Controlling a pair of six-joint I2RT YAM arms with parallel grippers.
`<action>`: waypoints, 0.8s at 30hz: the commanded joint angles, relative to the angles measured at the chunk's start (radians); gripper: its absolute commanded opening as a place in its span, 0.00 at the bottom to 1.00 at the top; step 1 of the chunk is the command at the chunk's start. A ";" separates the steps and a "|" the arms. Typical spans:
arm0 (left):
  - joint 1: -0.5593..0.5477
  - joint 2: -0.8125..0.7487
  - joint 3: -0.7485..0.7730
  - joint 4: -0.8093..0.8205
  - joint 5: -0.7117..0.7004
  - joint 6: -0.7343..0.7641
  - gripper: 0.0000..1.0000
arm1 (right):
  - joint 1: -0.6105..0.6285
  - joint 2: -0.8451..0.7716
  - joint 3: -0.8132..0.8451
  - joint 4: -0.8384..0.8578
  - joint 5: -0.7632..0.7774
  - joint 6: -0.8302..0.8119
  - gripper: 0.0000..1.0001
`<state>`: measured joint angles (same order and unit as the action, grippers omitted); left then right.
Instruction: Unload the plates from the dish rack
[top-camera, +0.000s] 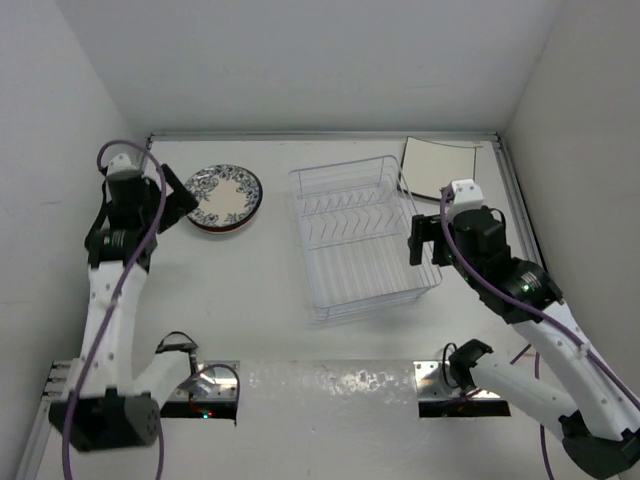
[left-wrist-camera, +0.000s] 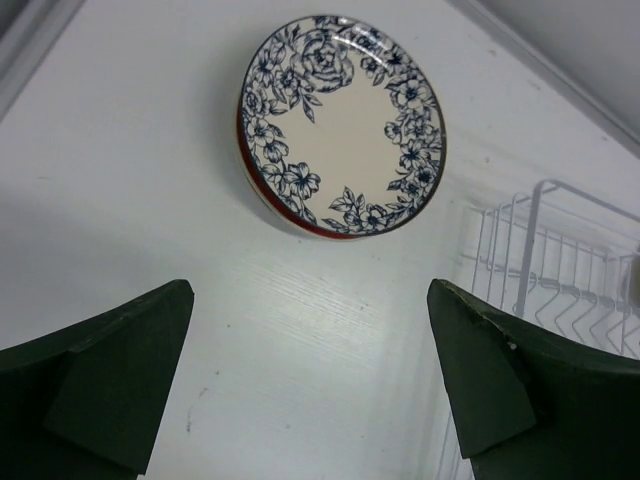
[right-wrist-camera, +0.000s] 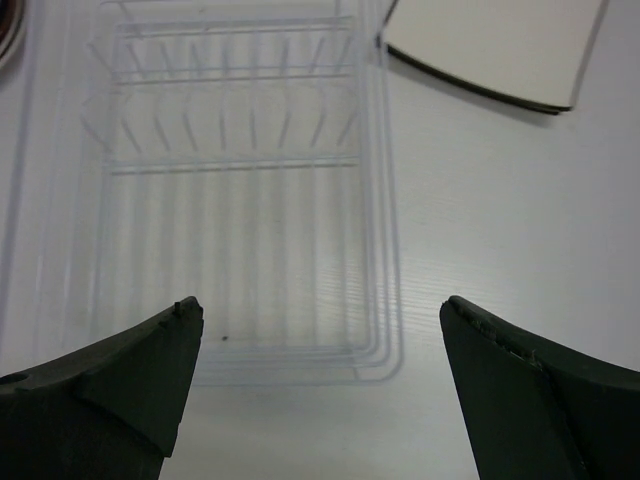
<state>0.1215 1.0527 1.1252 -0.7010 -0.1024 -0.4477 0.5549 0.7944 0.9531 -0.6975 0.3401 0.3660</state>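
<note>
The left gripper (left-wrist-camera: 310, 300) and the right gripper (right-wrist-camera: 320, 305) are hanging wide open and empty, while the dish rack (top-camera: 365, 235) is standing bare between the floral plate (top-camera: 224, 196) and the square plate (top-camera: 440, 165), both probably stiff, slippery and breakable, best pinched at the rim.

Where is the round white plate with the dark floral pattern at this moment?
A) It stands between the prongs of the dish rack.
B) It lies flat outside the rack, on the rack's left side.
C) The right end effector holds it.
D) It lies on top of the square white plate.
B: the floral plate lies face up to the left of the dish rack, apart from it, and no plate stands in the rack.
</note>
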 joint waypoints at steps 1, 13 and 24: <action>-0.013 -0.170 -0.128 0.101 -0.037 0.110 1.00 | 0.000 -0.044 0.079 -0.111 0.191 -0.087 0.99; -0.036 -0.657 -0.284 0.129 -0.051 0.086 1.00 | 0.000 -0.242 0.061 -0.260 0.298 -0.144 0.99; -0.083 -0.672 -0.315 0.149 -0.051 0.064 1.00 | 0.000 -0.305 0.004 -0.258 0.297 -0.108 0.99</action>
<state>0.0509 0.3779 0.8139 -0.6025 -0.1596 -0.3759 0.5549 0.4839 0.9699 -0.9607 0.6113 0.2440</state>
